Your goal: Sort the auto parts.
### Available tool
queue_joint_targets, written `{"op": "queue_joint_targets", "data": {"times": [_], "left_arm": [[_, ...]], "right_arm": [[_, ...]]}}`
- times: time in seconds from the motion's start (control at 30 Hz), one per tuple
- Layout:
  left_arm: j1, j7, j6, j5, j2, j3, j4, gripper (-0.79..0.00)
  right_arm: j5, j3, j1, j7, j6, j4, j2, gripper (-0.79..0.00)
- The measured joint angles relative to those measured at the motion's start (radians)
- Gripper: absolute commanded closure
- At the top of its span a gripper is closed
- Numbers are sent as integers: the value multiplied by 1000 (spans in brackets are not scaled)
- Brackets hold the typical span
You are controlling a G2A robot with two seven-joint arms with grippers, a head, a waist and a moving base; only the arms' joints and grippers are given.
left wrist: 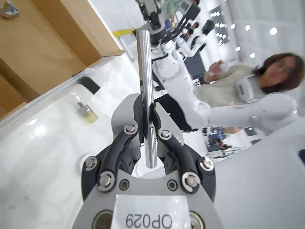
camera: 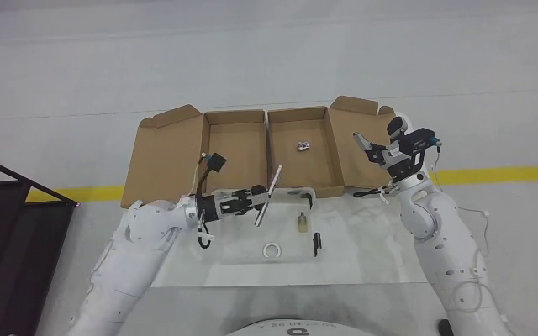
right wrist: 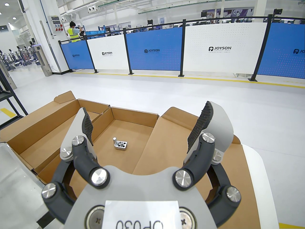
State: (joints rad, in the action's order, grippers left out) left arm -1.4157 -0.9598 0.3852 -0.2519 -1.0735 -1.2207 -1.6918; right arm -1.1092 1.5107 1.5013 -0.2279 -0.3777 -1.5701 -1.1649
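Note:
My left gripper (left wrist: 148, 115) (camera: 256, 199) is shut on a long shiny metal rod (left wrist: 145, 82) (camera: 269, 195), held above the white tray (camera: 220, 252) near its far edge. In the tray lie a small brass-coloured fitting (camera: 300, 222) (left wrist: 87, 113), a white ring (camera: 271, 249) and a black part (camera: 316, 244). A small metal block with a pin (camera: 303, 146) (right wrist: 120, 144) lies in the right cardboard box (camera: 290, 172) (right wrist: 133, 126). My right gripper (right wrist: 145, 129) (camera: 364, 143) hangs open over that box's right flap, nothing between its fingers.
The left cardboard box (camera: 239, 151) adjoins the right one; both have flaps folded outward. A black rack (camera: 21, 244) stands at the far left. A yellow floor line (camera: 496, 175) runs behind the table. A person shows behind my right arm in the left wrist view.

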Motion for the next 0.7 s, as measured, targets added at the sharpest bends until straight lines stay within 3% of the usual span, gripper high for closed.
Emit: {"op": "queue_joint_targets", "data": {"times": [0.43, 0.7], "left_arm": [[41, -128, -140, -708, -33, 29, 183, 0], [49, -205, -167, -956, -51, 18, 260, 0]], "right_arm": [[0, 0, 0, 0, 0, 0, 0, -785], [0, 0, 0, 0, 0, 0, 0, -785]]}}
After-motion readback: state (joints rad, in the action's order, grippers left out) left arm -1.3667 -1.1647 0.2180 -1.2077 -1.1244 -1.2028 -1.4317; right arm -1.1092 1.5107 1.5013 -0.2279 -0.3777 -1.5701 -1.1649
